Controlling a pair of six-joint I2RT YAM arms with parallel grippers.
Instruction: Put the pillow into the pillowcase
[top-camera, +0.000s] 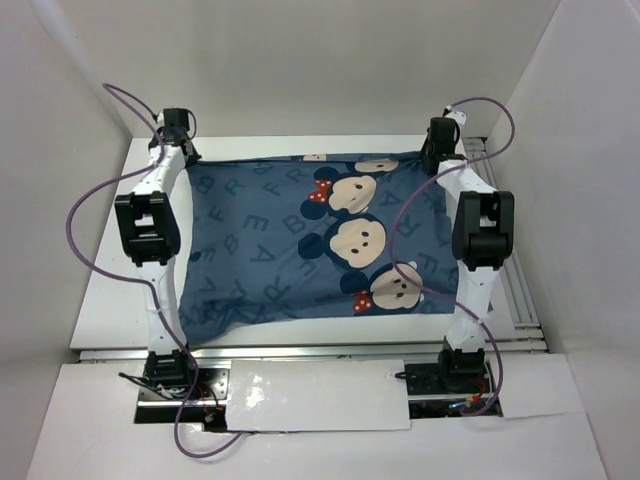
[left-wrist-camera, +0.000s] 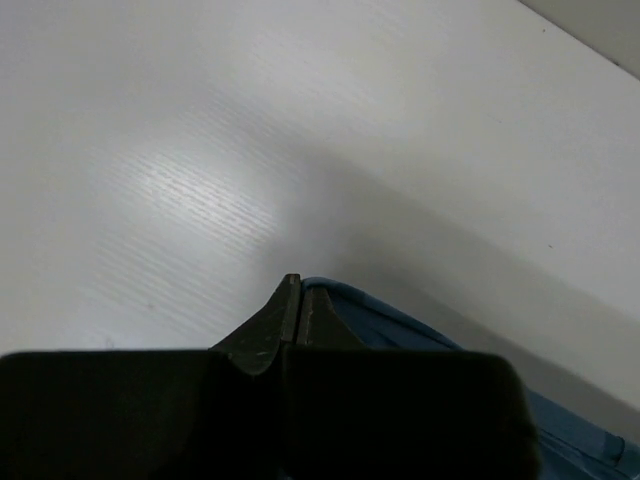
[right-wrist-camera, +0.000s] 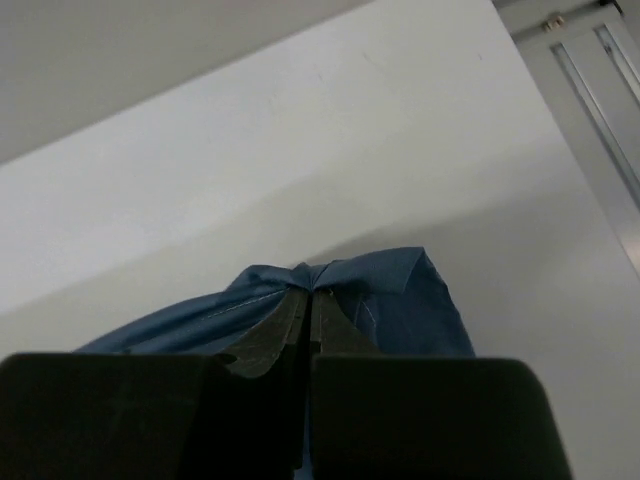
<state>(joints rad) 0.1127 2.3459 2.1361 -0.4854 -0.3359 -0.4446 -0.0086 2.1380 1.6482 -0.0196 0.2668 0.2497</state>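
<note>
Dark blue fabric, the pillowcase (top-camera: 300, 250), is lying spread flat across most of the table (top-camera: 110, 290), its lighter blue letters and cartoon mouse faces with red dotted bows facing up and its four corners pulled roughly square. The left gripper (left-wrist-camera: 295, 285) is sitting at the far-left corner with its fingers pressed together, and the piped edge of the case is emerging right at their tips. The right gripper (right-wrist-camera: 308, 290) is sitting at the far-right corner, its fingers likewise closed and pinching a gathered, puckered fold of the blue cloth. The case is looking softly wrinkled and somewhat full, but whether the pillow is lying inside it cannot be told, since only blue cloth is showing. The table is white and matte, and plain white walls (top-camera: 330, 60) are enclosing it on the far side and on both flanks. The left arm (top-camera: 148, 230) and the right arm (top-camera: 483, 230) are reaching from their bases at the near edge along the two short sides of the case, the right one overhanging its side border. Purple cables (top-camera: 90, 200) are looping outward from each arm, the left one over the bare table and the right one also inward across the case. A metal rail (top-camera: 520, 290) is running along the table's right edge, and a white board (top-camera: 320, 395) is lying between the two bases at the near edge.
</note>
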